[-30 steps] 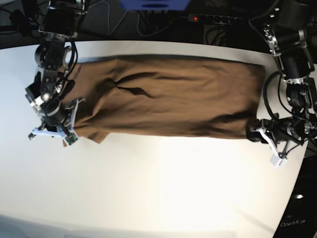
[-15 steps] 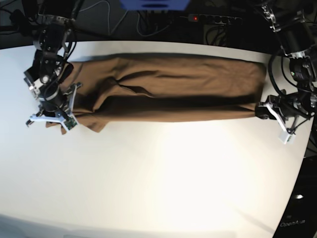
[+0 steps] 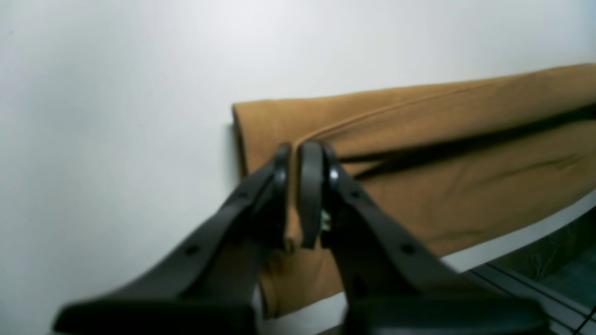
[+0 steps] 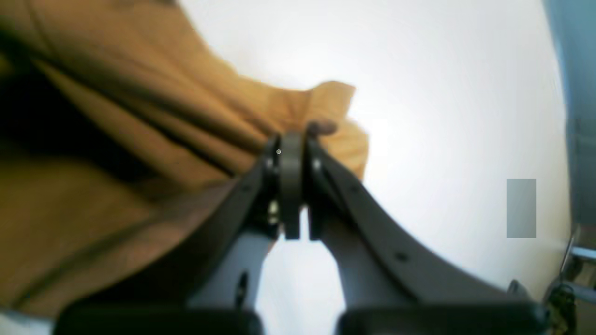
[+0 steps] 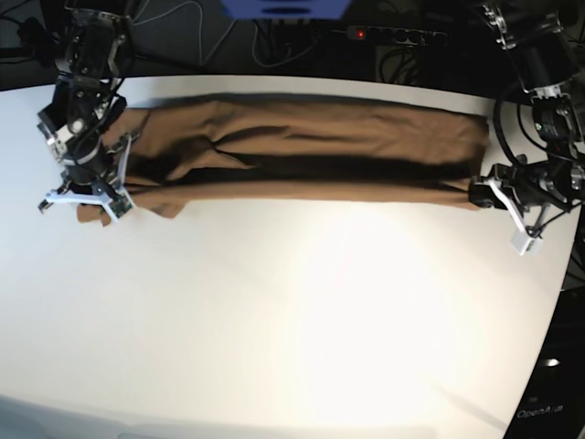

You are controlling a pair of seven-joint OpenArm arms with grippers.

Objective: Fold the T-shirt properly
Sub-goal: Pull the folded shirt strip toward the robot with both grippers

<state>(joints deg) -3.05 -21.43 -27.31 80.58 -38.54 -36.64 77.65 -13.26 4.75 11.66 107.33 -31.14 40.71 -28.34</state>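
A bare stretch of the white table (image 5: 302, 347) fills the near side. Beyond it, the plain tan-brown cotton T-shirt (image 5: 311, 151) lies stretched in a long band across the far half. The right gripper (image 4: 291, 139) is clamped on a bunched corner at one end, and the left gripper (image 3: 298, 153) pinches the cloth edge at the other. Black cables (image 5: 274, 46) lie beyond the table's far edge.

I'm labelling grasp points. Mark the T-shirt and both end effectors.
T-shirt (image 5: 320, 146): base view, mid-body cloth.
Left end effector (image 3: 292, 195): left wrist view, between fingertips.
Right end effector (image 4: 291, 186): right wrist view, between fingertips.
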